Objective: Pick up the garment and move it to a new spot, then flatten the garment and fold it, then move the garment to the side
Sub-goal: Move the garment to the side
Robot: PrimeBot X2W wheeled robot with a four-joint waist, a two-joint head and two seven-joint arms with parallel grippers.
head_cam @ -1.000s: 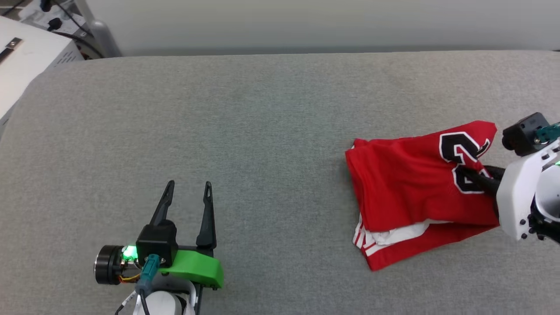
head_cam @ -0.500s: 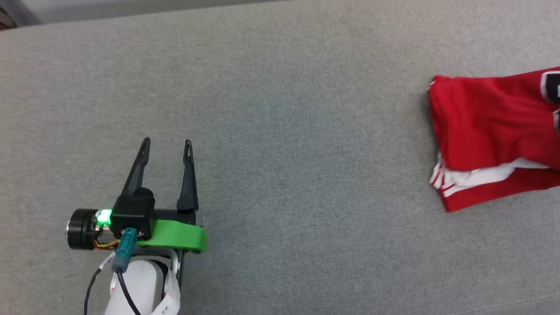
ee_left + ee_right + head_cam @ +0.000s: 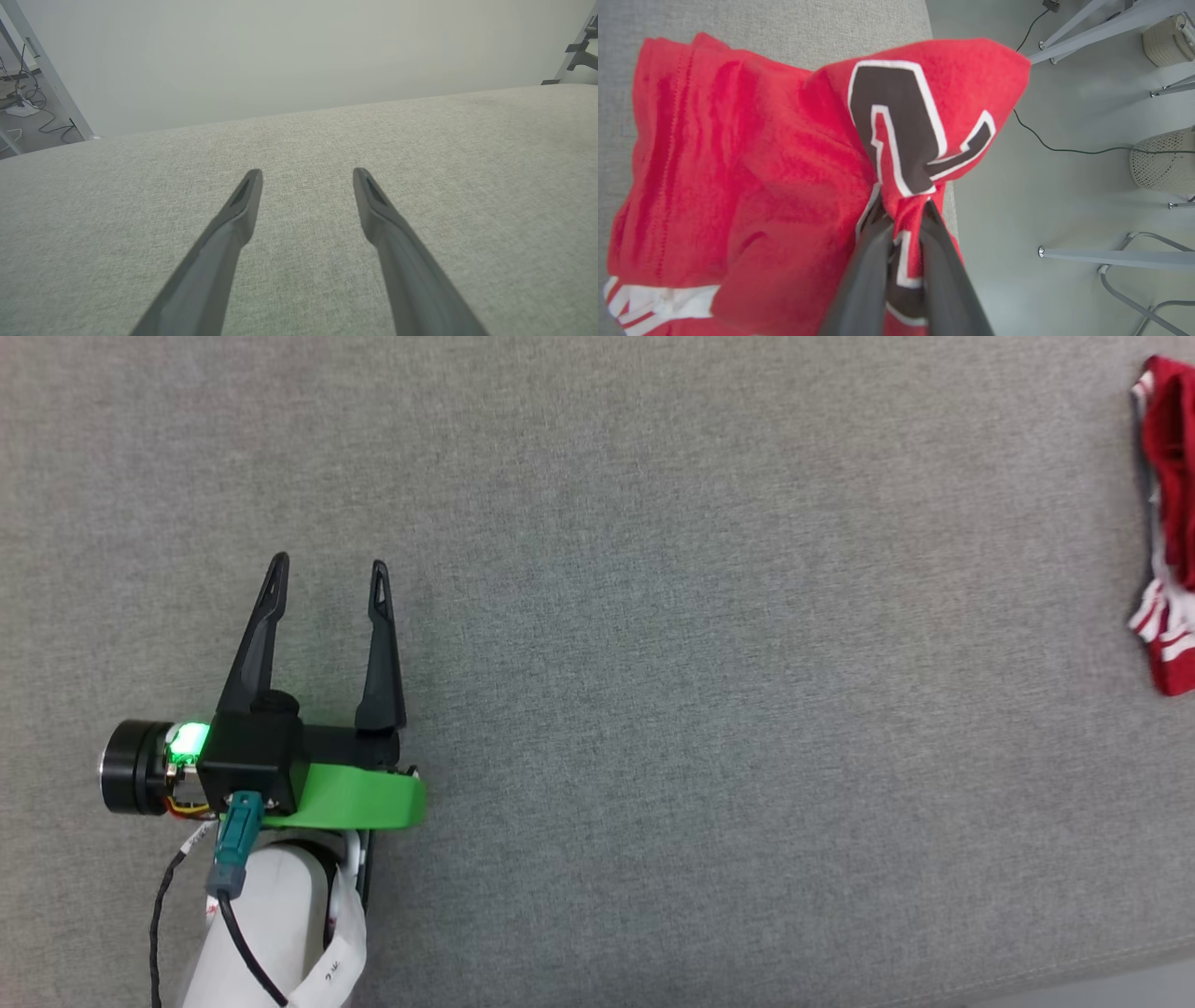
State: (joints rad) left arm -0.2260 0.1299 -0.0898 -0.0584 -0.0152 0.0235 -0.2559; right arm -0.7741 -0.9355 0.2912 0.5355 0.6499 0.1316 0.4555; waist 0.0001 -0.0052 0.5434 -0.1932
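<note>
R pincer (image 3: pixel 903 207) pinching garment (image 3: pixel 752 177) at lettering.

Right gripper (image 3: pixel 904 207) rises from bottom centre, its two dark fingers pinched tight on a bunch of the garment (image 3: pixel 761 163), right beneath the big dark numeral (image 3: pixel 896 121) with its white outline. The red cloth spreads across the left and middle of the frame over the grey surface (image 3: pixel 784 28), with its white striped trim at lower left. On the right there is pale floor (image 3: pixel 1064 205), a thin cable (image 3: pixel 1064 150), a mesh basket (image 3: pixel 1162 161) and metal legs (image 3: pixel 1111 259).
</note>
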